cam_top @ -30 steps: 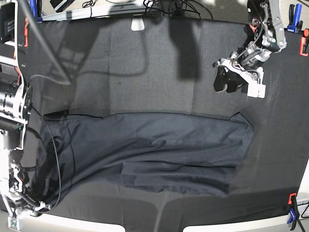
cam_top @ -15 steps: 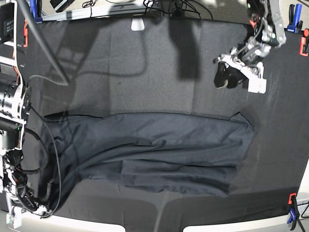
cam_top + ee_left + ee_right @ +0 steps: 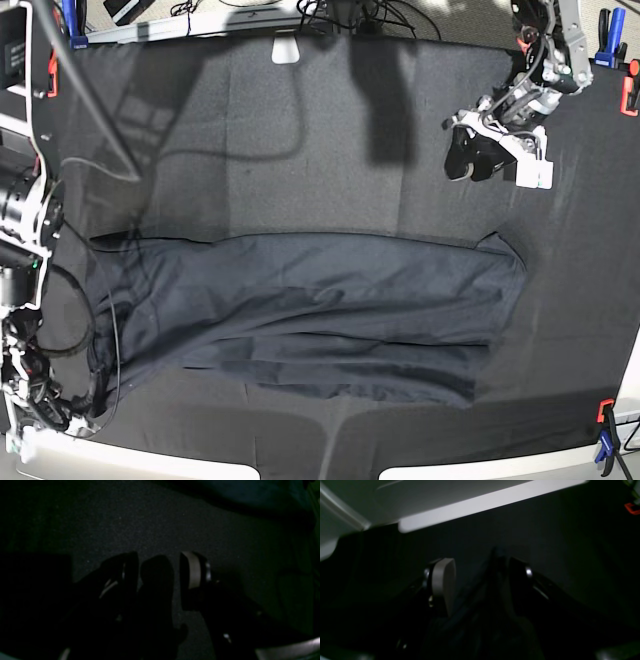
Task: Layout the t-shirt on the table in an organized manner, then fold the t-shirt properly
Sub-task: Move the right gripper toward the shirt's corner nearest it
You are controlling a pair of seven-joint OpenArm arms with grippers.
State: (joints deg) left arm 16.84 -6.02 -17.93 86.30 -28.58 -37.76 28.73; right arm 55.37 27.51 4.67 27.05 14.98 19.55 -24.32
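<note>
The large dark charcoal t-shirt of soft fabric [image 3: 300, 310] lies as a long, wrinkled band across the near half of the wide table under its matte black cloth [image 3: 300, 150]. One end of the shirt reaches toward the red clamp [image 3: 604, 410] at the near corner, and the other end runs under the cables at the opposite side.

The left gripper [image 3: 478, 160] hangs over bare cloth, beyond the far edge of the t-shirt and apart from it. Its jaws stand part open and hold nothing; in the left wrist view the left gripper [image 3: 158, 572] shows only black cloth between the pads.

The right gripper [image 3: 480, 580] hangs well above the near edge of the table, beside the end of the t-shirt that is far from the red clamp. Its jaws are also part open. A dark fold rises close to one finger, but I cannot tell if it is shirt or tablecloth, and nothing seems pinched.

I judge that the step is still the spreading. To do it well, each gripper should take one layer only at an end of the t-shirt, never the tablecloth, and both should pull apart evenly until the wrinkles go flat.

Both wrist views are very dark. In the base view the right gripper is hidden among cables at the frame edge. Collar, sleeves and label cannot be made out.
</note>
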